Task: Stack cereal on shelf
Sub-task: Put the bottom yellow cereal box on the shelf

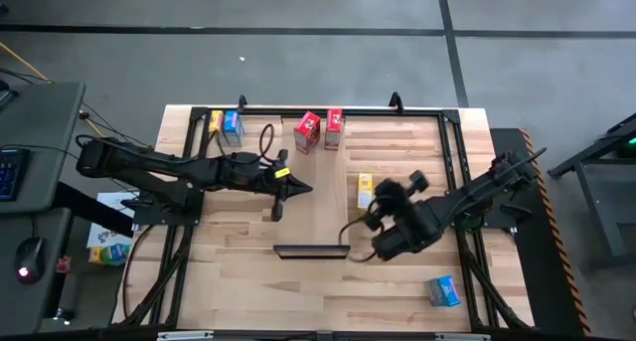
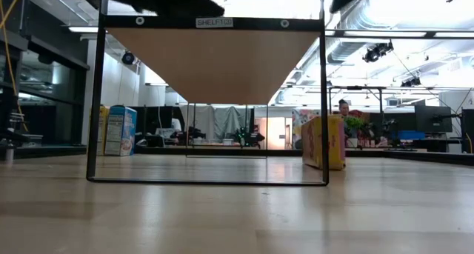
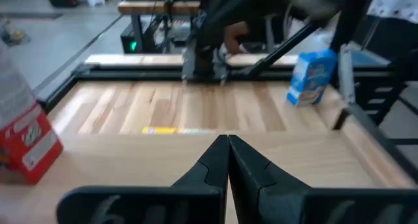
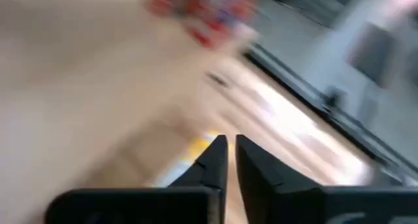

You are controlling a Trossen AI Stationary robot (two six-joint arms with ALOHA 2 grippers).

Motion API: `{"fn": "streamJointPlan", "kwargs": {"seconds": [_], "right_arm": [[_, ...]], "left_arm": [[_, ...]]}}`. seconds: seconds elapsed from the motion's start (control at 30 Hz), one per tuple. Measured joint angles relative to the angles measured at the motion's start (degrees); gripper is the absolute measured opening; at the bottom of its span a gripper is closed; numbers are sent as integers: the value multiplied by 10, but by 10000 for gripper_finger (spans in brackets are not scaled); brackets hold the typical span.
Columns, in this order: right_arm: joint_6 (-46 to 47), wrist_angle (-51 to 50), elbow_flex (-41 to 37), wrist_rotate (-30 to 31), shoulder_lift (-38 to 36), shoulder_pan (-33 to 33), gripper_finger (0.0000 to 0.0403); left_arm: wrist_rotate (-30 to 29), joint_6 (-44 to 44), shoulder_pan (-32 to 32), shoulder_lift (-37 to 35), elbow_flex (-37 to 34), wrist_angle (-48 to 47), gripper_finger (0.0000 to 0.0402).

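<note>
The shelf (image 1: 320, 187) is a pale board on a black frame (image 2: 96, 98), with its dark lip (image 1: 311, 251) toward the near edge. Two red cereal boxes (image 1: 319, 131) stand at its far end. A yellow and a blue box (image 1: 225, 125) stand far left. One yellow box (image 1: 365, 190) stands upright on the table right of the shelf, and shows again as the yellow box (image 2: 324, 141) in the low view. A blue box (image 1: 444, 290) lies near right. My left gripper (image 1: 303, 189) is shut over the shelf. My right gripper (image 4: 227, 145) is slightly open, well above the table near the yellow box.
The black frame rails (image 1: 452, 152) run along the table's sides and far edge. Cables (image 1: 266, 140) loop near the left arm. The tabletop between the shelf and the left rail is bare wood (image 1: 229, 252). The room beyond holds desks and monitors (image 2: 433, 121).
</note>
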Motion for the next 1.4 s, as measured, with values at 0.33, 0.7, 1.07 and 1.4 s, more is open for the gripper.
{"fn": "streamJointPlan", "kwargs": {"seconds": [0.33, 0.7, 1.07, 1.4], "right_arm": [[-15, 121, -209, -177, -122, -97, 190], [-143, 566, -457, -311, -264, -252, 259], [-227, 714, -505, -316, -238, -249, 165], [-295, 786, -507, -305, -174, -208, 21]], "left_arm": [[-2, 9, -48, -96, -17, -44, 0], [-4, 3, -53, -113, -22, -44, 0], [-4, 4, -53, -112, -22, -45, 0], [-4, 4, -53, -112, -21, -41, 0]]}}
